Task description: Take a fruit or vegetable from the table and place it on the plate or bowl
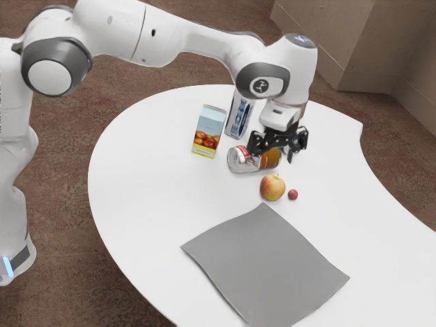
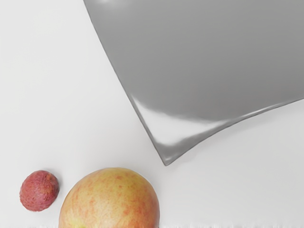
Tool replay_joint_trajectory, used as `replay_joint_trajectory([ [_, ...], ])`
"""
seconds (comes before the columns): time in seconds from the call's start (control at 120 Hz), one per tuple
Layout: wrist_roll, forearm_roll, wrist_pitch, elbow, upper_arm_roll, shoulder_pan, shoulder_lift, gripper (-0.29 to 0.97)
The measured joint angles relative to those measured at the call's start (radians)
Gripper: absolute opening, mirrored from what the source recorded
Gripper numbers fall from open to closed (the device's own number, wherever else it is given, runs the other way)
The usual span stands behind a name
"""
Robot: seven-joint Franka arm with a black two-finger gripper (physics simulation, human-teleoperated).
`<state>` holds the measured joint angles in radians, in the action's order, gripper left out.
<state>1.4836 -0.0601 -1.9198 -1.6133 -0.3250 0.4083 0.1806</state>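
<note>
Exterior view: black two-finger gripper (image 1: 278, 151) seen right of centre, upper half; jaws spread, nothing grasped. Silver can (image 1: 248, 160), lying on side, seen just below-left of it in frame. Round red-yellow apple (image 1: 272, 187) located mid-frame on white table (image 1: 136, 177); small red lychee (image 1: 293, 195) just right of it. Flat grey square plate (image 1: 266, 269) laid lower centre, apart from apple. Fruit-printed carton (image 1: 210, 131) stood left of can.

Wrist view: apple (image 2: 110, 199) and lychee (image 2: 39, 190) seen side by side, not touching; plate (image 2: 204, 71) corner near apple, gap between.

Brown carpet (image 1: 68, 286), beige wall (image 1: 340, 34), wht table (image 1: 150, 191).
</note>
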Motion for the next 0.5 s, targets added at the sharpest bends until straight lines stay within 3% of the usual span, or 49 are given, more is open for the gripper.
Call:
replay_joint_trajectory([
  [0.5, 0.079, -0.013, -0.034, -0.029, 0.015, 0.041, 0.062, 0.68],
])
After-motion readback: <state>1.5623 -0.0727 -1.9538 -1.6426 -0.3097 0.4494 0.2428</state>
